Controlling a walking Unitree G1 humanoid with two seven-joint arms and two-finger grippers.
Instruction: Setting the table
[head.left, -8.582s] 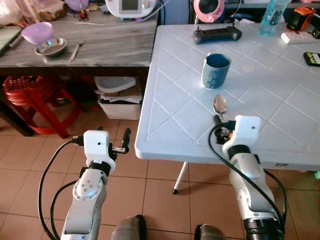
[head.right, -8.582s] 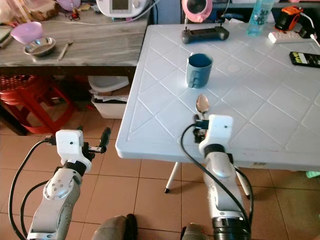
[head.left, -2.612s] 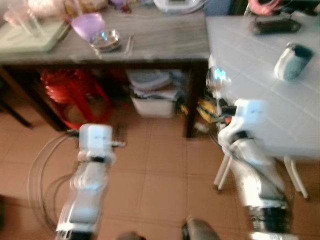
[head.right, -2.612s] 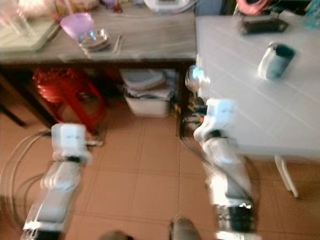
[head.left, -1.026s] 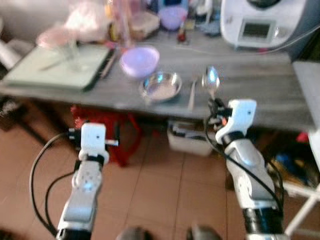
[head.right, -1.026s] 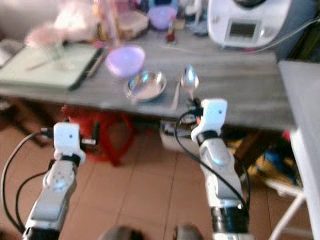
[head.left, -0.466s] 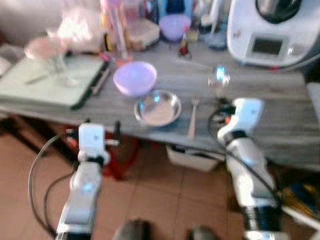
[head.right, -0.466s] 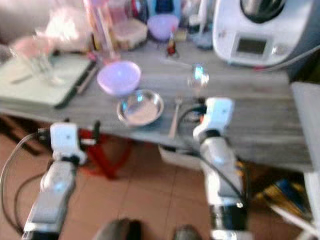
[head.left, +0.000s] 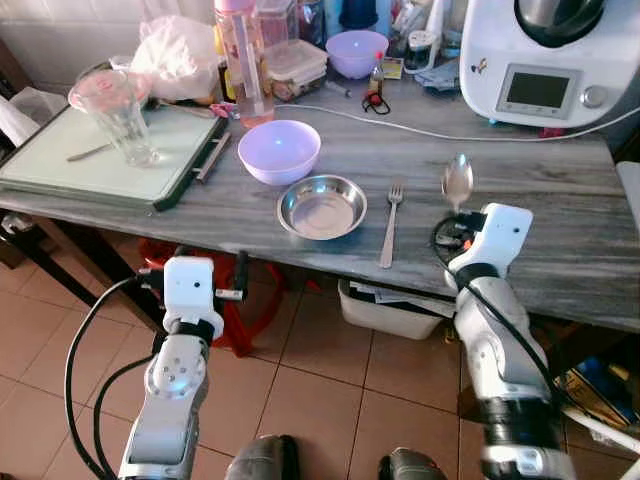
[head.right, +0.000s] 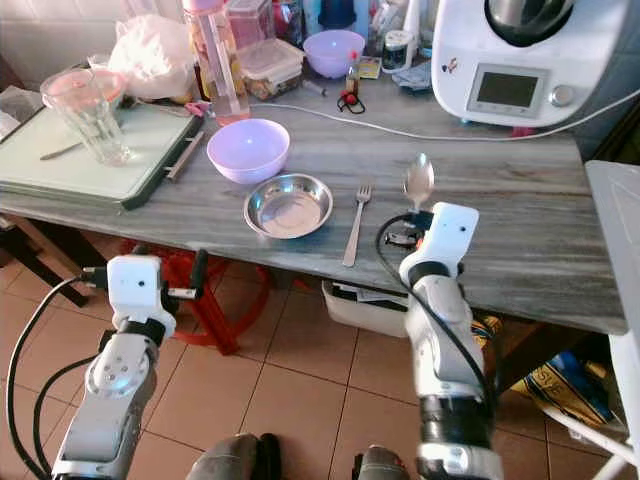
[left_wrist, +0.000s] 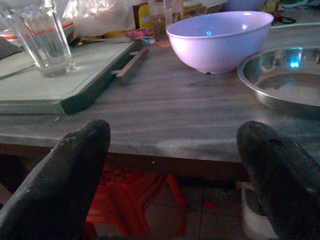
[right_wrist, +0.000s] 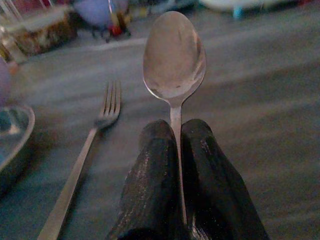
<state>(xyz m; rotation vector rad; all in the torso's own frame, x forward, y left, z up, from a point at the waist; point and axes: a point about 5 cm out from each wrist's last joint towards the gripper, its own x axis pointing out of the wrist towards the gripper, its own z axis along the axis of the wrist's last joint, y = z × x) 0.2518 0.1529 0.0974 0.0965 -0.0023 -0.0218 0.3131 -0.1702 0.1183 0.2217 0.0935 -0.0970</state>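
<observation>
My right gripper (head.left: 452, 228) is shut on a steel spoon (head.left: 457, 184), held bowl-up over the near edge of a grey wooden counter (head.left: 540, 215). The spoon (right_wrist: 174, 57) lies nearly level between the black fingers (right_wrist: 150, 165). Just to its left on the counter lie a fork (head.left: 390, 222), a round steel dish (head.left: 321, 206) and a lilac bowl (head.left: 279, 151). My left gripper (head.left: 240, 272) is open, low in front of the counter's edge, its fingertips (left_wrist: 65, 165) spread wide with nothing between them.
A glass (head.left: 118, 112) stands on a pale green tray (head.left: 60, 170) at the counter's left. A white kitchen machine (head.left: 540, 50), a second lilac bowl (head.left: 357, 50), bottles and containers crowd the back. A red stool (head.left: 250, 310) and a white bin (head.left: 385, 305) sit under the counter.
The camera has turned from the white table to the grey counter and come closer. The right gripper keeps the spoon; the picture has steadied.
</observation>
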